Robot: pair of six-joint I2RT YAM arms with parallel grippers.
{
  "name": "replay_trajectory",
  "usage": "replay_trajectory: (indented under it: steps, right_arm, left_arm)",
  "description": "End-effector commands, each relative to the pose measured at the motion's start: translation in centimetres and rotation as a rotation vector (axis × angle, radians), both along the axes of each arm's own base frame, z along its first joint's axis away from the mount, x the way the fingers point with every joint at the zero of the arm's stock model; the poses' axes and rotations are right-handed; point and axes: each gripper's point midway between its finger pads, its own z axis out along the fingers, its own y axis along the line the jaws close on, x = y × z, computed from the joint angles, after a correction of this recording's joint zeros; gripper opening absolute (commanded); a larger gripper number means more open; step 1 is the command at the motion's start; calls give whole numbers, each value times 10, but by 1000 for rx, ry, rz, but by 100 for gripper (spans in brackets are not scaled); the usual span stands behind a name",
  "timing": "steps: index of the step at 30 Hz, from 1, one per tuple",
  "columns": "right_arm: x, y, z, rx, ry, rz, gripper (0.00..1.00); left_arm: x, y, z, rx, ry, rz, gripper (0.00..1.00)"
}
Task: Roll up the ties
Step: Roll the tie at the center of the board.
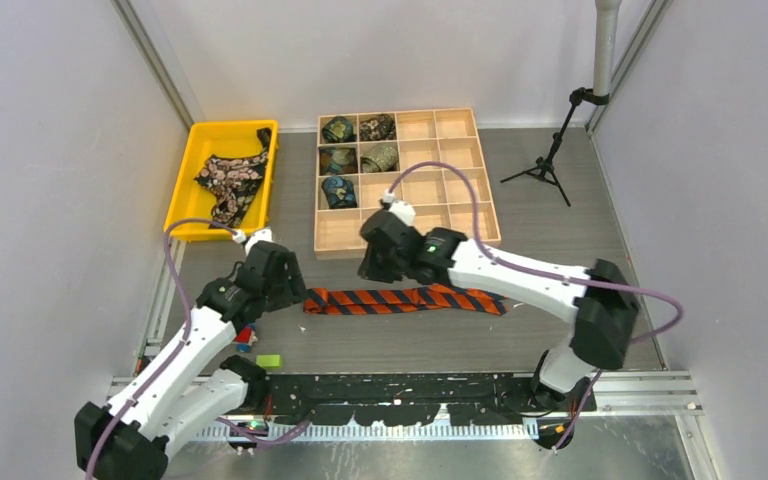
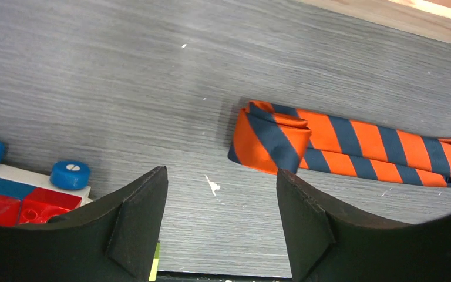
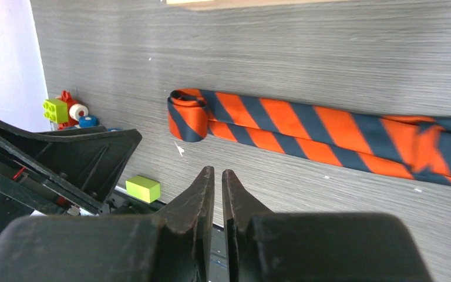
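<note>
Now the orange-and-navy striped fabric tie point(image 1: 390, 300) is laid on the grey counter point(image 1: 580, 200), one end curled. Left jaws are held apart, right jaws together, empty. The curl may be undone by a loose pinch.

— Where does the long tie point(image 1: 405, 300) lie?
— Flat on the table point(image 1: 560, 240), running left to right across the middle of the frame.
— What is behind it?
— A divided box point(image 1: 450, 150), upper centre. Rolled ties point(image 1: 360, 158) sit in five compartments of its two left columns.
— And left of the box?
— A tray point(image 1: 222, 140), upper left, with a loose tie point(image 1: 230, 180) in it.
— Anything to the right?
— A tripod point(image 1: 545, 165), upper right, well apart from the box.
— And nearer the bottom?
— Toy blocks point(image 1: 248, 338), lower left, before the long tie's left end, with a single block point(image 1: 269, 361) just right of them.
</note>
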Motion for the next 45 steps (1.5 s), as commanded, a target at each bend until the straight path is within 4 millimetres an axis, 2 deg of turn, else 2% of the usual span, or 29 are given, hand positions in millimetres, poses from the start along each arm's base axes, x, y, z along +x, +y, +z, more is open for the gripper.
replay_trajectory:
  steps: [1,6,9,12,22,28,34,45]
  right_arm:
    - [1,58,-7,63,19,61,16]
    - [-5,113,-28,91,67,152,16]
    - [-5,130,-34,111,84,173,16]
    - [-4,137,-45,102,101,181,15]
    - [-6,136,-74,61,132,192,14]
    - [-3,128,-90,38,139,182,13]
    - [0,117,-97,22,138,166,12]
    - [1,103,-111,6,148,152,11]
  left_arm:
    - [5,-5,-1,-150,-15,17,69]
    - [10,7,-6,-221,-31,104,64]
    - [11,12,-6,-230,-44,128,62]
    - [11,14,-10,-229,-46,140,62]
    - [9,12,-22,-236,-15,138,58]
    - [9,10,-24,-247,-25,128,57]
    - [10,7,-31,-245,-3,100,57]
    - [9,-15,-43,-316,25,-5,60]
